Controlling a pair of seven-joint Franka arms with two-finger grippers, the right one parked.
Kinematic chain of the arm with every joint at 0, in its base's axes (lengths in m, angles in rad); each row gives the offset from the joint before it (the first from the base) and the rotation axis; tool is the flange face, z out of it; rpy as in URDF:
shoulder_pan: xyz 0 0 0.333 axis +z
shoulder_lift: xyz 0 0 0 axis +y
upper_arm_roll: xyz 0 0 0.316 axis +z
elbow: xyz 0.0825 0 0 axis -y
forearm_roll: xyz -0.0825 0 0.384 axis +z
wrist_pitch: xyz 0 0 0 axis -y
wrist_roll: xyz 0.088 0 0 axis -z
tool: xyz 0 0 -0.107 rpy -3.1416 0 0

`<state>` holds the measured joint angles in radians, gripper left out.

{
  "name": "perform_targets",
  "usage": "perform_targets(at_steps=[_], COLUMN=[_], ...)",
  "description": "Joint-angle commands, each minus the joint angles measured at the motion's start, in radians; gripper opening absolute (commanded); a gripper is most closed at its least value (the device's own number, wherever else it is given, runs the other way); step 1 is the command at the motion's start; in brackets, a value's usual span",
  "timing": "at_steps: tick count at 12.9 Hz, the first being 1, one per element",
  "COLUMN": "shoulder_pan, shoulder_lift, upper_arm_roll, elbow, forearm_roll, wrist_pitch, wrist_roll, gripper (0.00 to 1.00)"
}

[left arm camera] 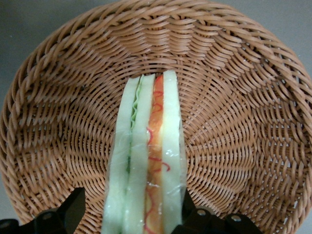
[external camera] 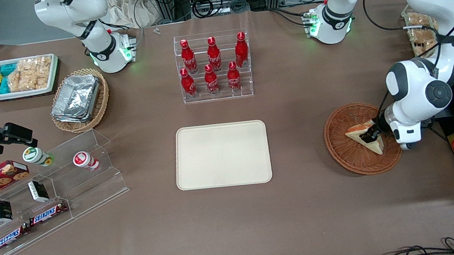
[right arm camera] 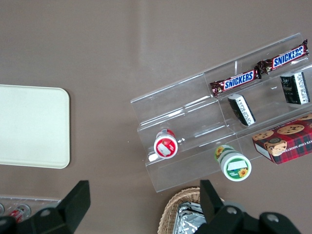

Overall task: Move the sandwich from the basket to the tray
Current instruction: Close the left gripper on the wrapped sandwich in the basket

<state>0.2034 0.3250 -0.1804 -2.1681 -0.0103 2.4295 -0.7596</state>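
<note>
Sandwich [left arm camera: 146, 161] sits between the two dark fingers [left arm camera: 73, 209] of the left gripper [external camera: 373, 132], its layered edge of pale bread, green and orange-red filling facing the wrist camera. One finger stands a little off the crust on the green side; the other lies right against the bread on the orange side. So the fingers are apart around the wedge, and whether they actually press on it cannot be told.

From the front view the sandwich [external camera: 365, 137] lies in the round reddish-brown wicker basket [external camera: 343, 149], toward the working arm's end of the table, with the gripper down over the wedge's upper edge and the arm's white wrist just beside the basket rim. Wicker weave [left arm camera: 234, 97] shows all round the wedge in the wrist view.

Cream tray [external camera: 222, 154] lies flat at the table's middle, well apart from the basket. A clear rack of red bottles [external camera: 213, 66] stands farther from the front camera than the tray
</note>
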Motion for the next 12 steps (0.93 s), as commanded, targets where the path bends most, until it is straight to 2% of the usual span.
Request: perform_targets(at_steps=[1,2,5,8,12], shoulder_pan=[-0.001,-0.002,-0.002,-0.002,-0.010], shoulder_lift=[-0.009,-0.012,-0.029,-0.056,-0.052], upper_arm_roll=[-0.007,-0.008,-0.010,-0.013,-0.054], elbow=[-0.025,-0.024,-0.018,0.026,0.300], forearm_roll=[-0.011,-0.011,-0.010,0.003,0.042], wrist_pitch=[0.033,0.031,0.022,-0.044,-0.399], wrist_roll=[-0.015,-0.015,0.000,0.003,0.008], gripper=[0.23,0.14,0.00,0.00,0.00])
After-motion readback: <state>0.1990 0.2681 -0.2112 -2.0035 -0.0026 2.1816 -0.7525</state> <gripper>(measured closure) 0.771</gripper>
